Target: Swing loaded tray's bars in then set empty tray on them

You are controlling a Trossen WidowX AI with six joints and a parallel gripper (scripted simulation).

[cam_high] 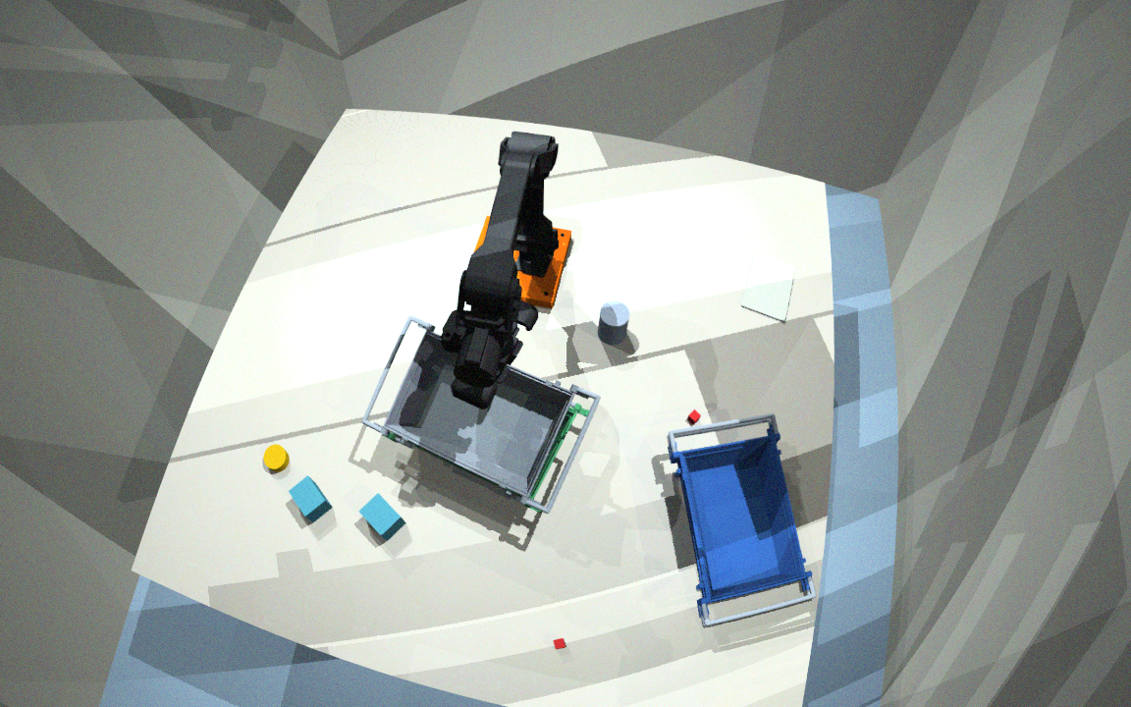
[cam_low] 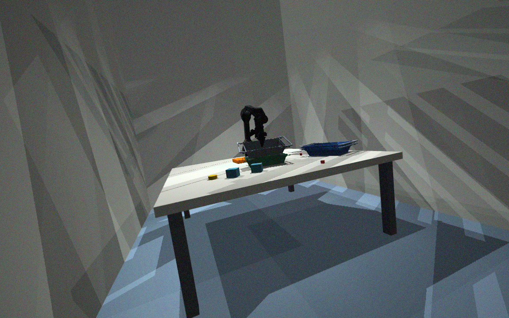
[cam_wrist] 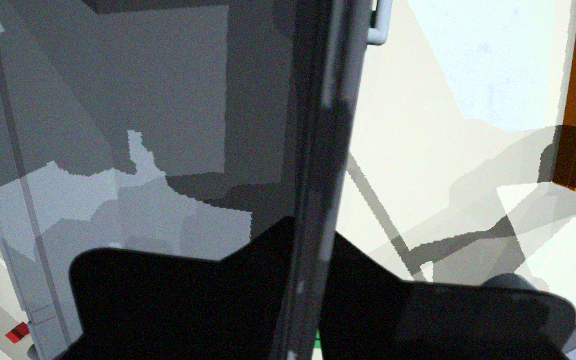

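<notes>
A grey empty tray hangs over the green loaded tray. My gripper is shut on the grey tray's long wall on the robot's side. In the exterior view the grey tray looks tipped, lower on the side away from the robot. Its two wire bars stand out past its ends. The green tray stands on the table, mostly covered. Its load and the lie of its bars are hidden. I cannot tell whether the trays touch.
A blue tray stands to the right. Two teal blocks and a yellow disc lie left. A grey-blue cylinder stands near the orange base. Two small red blocks and a pale plate also lie there.
</notes>
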